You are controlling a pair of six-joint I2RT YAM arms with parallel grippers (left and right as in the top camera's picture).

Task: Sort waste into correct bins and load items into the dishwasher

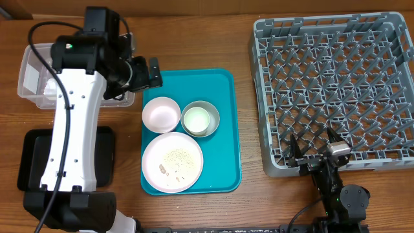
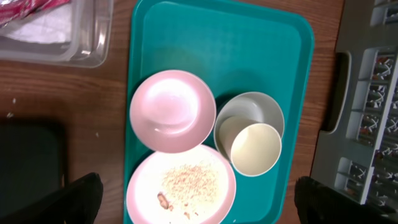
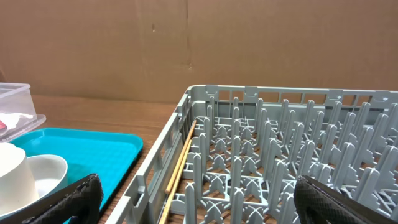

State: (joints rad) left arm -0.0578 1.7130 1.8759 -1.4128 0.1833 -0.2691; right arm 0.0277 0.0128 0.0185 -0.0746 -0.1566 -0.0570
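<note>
Taking the overhead view as a clock face, the right claw [image 1: 314, 145] is nearest, at 5 o'clock, just at the near wall of the grey dish rack [image 1: 336, 77]. Its two fingers are spread wide and nothing is between them. At 8 o'clock the black tray [image 1: 29, 162] lies on the wooden counter [image 1: 249, 194], partly under the left arm.

In the middle is the teal tray [image 1: 226, 129]. On its near part, at 7 o'clock of the tray, stands the large pink plate [image 1: 172, 162] with whitish crumbs [image 1: 176, 157] scattered on it. Beyond the plate, at its 11 o'clock, is the small pink bowl [image 1: 161, 114]. At its 1 o'clock is the grey bowl [image 2: 249, 107] with the white cup [image 2: 255, 149] inside it.

The left claw [image 2: 202, 202] hangs above the far left corner of the teal tray, released, its fingers far apart and holding nothing.

Farthest, at 10 o'clock, the clear tub [image 1: 32, 77] holds white napkins [image 2: 37, 28] and a red scrap [image 2: 25, 7]. The rack fills the 2 o'clock side. Two thin pale sticks lie inside it along the wall at its 9 o'clock.
</note>
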